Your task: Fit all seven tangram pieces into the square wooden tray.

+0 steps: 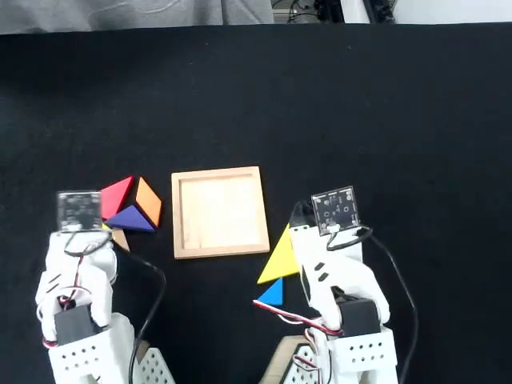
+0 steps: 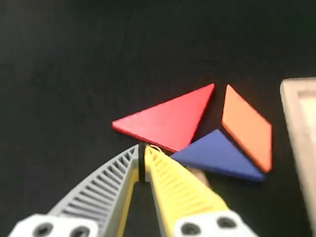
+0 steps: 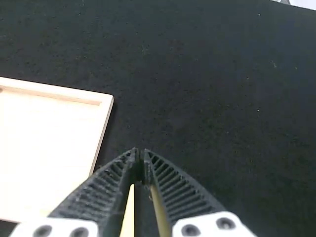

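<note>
Square wooden tray (image 1: 178,216) lies flat on the black desk (image 1: 360,120), its pale floor bare, and from where I stand the tangram pieces are all outside it. Just beside the tray's left edge there's a tight cluster: a red triangle (image 2: 168,120) farthest from the tray, an orange parallelogram (image 2: 248,127) closest to it, and a dark blue triangle (image 2: 217,155) tucked under both, on the side nearer the arms. A tan wooden piece (image 1: 121,238) peeks out just beyond the blue one, again toward the arms and partly hidden. The left hand (image 2: 143,150) hangs over that spot, its grey and yellow fingers closed tip to tip with nothing between them, the tips right at the red triangle's near edge. Off the tray's near right corner lies a large yellow triangle (image 1: 282,254), its point just beside the rim, and a small light blue triangle (image 1: 272,293) sits just past it, farther from the tray. The right hand (image 3: 140,155) hovers by the tray's right edge, its black fingers pressed together and holding nothing.
</note>
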Available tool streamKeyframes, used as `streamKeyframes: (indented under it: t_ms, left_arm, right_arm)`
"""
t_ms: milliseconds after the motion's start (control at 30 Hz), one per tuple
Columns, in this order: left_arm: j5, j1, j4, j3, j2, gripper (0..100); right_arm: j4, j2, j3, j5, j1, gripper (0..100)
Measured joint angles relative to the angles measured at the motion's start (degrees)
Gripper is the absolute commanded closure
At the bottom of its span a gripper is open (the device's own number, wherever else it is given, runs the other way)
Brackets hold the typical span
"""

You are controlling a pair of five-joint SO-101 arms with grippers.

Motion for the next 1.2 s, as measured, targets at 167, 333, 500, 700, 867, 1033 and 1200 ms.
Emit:
streamKeyframes:
  t_ms: [167, 333, 500, 700, 867, 1033, 1200]
  left_arm:
    - [-21.0, -0.3, -0.4, -3.3, 0.1, 89]
    - [-32.1, -0.4, 7.3, -6.9, 0.1, 87]
    - [-36.0, -0.4, 14.4, -17.1, 1.4, 87]
    - [-39.6, -1.1, 16.4, -29.0, 17.7, 87]
    - [-45.5, -2.1, 20.7, -44.6, 40.4, 87]
    - [-51.3, -2.2, 25.3, -59.1, 62.9, 87]
    - [-51.6, -2.2, 25.8, -70.5, 81.5, 87]
  right_arm:
    - [0.0, 0.0, 0.0, 0.0, 0.0, 98.3]
    - [0.0, 0.0, 0.0, 0.0, 0.0, 98.3]
    - [0.0, 0.0, 0.0, 0.0, 0.0, 98.3]
    - [0.0, 0.0, 0.0, 0.0, 0.0, 98.3]
    - [0.0, 0.0, 0.0, 0.0, 0.0, 98.3]
    - [0.0, 0.0, 0.0, 0.0, 0.0, 98.3]
    - [0.0, 0.0, 0.0, 0.0, 0.0, 98.3]
